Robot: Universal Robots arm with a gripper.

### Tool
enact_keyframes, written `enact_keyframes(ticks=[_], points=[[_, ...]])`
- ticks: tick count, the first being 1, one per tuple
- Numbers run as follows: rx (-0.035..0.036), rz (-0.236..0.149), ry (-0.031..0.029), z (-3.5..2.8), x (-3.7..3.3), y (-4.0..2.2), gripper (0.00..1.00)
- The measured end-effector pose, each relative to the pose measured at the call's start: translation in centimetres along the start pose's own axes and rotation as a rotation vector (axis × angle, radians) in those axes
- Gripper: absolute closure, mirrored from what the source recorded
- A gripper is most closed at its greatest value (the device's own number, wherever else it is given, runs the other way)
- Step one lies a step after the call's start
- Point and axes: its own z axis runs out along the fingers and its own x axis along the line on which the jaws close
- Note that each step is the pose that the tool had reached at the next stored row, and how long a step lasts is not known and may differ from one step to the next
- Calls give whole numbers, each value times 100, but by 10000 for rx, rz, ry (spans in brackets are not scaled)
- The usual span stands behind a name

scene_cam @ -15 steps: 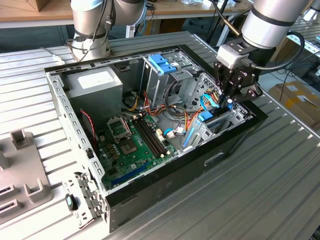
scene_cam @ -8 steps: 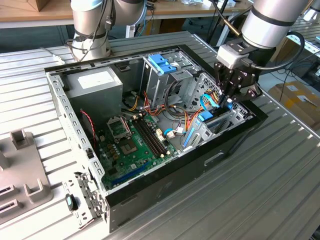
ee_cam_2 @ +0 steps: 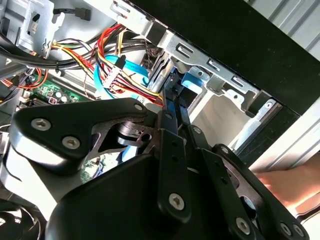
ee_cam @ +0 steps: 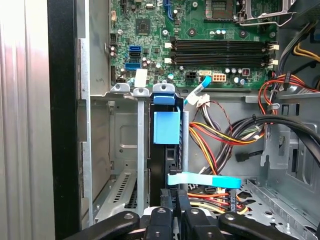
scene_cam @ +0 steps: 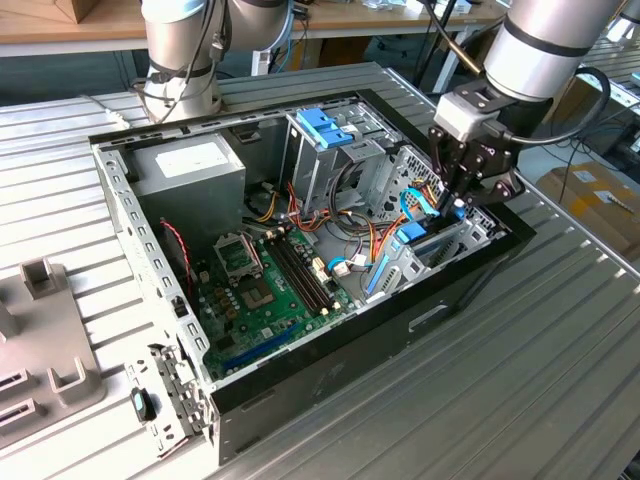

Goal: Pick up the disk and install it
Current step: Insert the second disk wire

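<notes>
the gripper point(scene_cam: 458, 200) is hanging down inside the open computer case point(scene_cam: 300, 390), at the corner on the exterior view's right. its fingers are sitting close together, pinching the top edge of the disk point(ee_cam: 166, 132). the disk is standing on its thin edge in a metal slot of the drive bay point(ee_cam: 125, 150), with its light-blue rail point(ee_cam: 165, 95) at the end far from the gripper. the long side of the disk is running straight away from the gripper, down into the slot, so the gripper is right in line with it. in the second wrist view the dark fingers point(ee_cam_2: 172, 107) are lying narrow along the disk's edge, and a cardboard box is showing past the counter's edge. a flat blue cable point(ee_cam: 202, 180) is crossing just beside the disk, near the fingers. red and yellow wires point(ee_cam: 220, 132) are bunching next to it. the green board point(scene_cam: 255, 290) is lying flat on the case floor, well apart from the disk. the case is sitting on the grey ribbed counter point(scene_cam: 520, 370).
</notes>
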Motion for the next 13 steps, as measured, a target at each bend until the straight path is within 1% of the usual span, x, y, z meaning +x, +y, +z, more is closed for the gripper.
enact_keyframes(ticks=[4, 6, 13], points=[[0, 1, -17, 11, 26, 1, 84], [0, 1, -12, 13, 32, 2, 84], [0, 0, -11, 25, 33, 9, 84]])
